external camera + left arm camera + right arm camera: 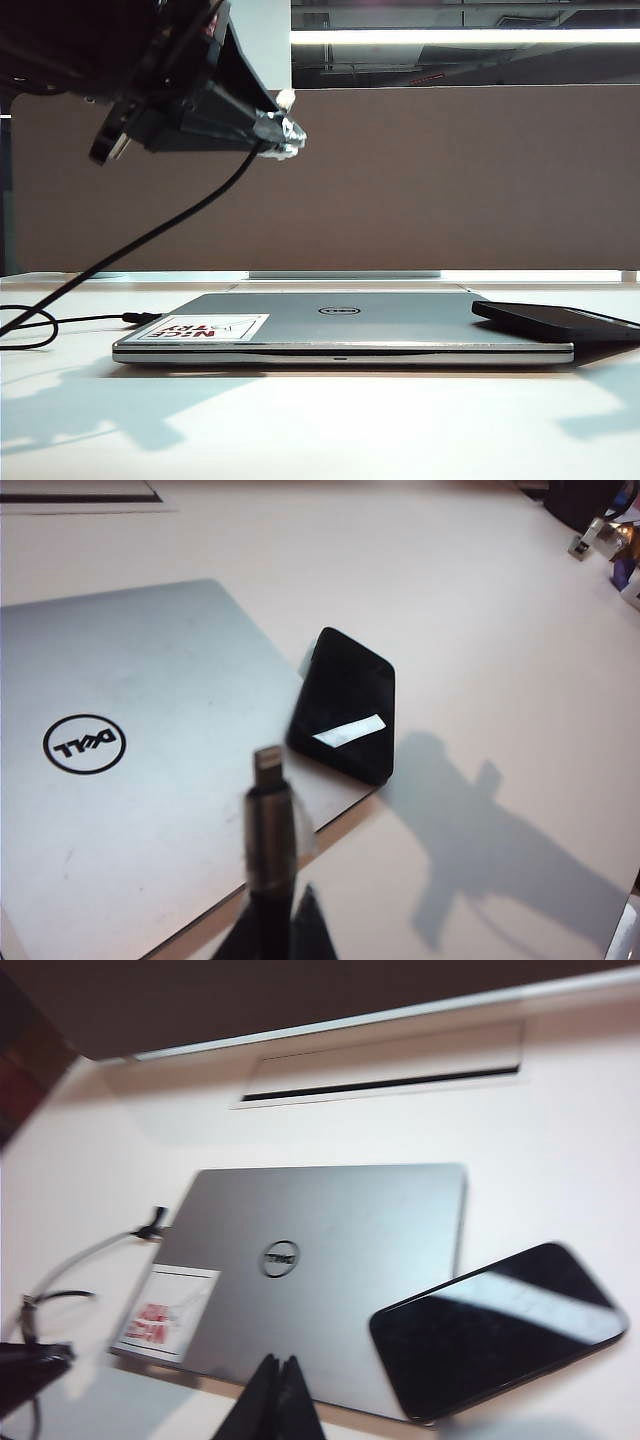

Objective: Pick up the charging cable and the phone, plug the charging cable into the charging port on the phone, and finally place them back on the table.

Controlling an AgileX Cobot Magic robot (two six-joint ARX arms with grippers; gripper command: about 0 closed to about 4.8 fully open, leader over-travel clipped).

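My left gripper (272,128) hangs high at the left of the exterior view, shut on the charging cable (150,238) just behind its silver plug (268,765). The cord droops from there down to the table (350,420). In the left wrist view the gripper (272,905) holds the plug pointing out over the phone (345,705). The phone (555,320) is a glossy black slab that rests tilted on the laptop's right corner. Its charging port cannot be made out. My right gripper (280,1368) is shut and empty, above the table's front near the phone (495,1325); the exterior view does not show it.
A closed silver Dell laptop (340,325) with a red-and-white sticker (205,328) lies mid-table. A second black cord with a black plug (140,318) reaches its left side. A brown fabric divider (450,180) closes the back, with a cable slot (380,1075) in the tabletop before it.
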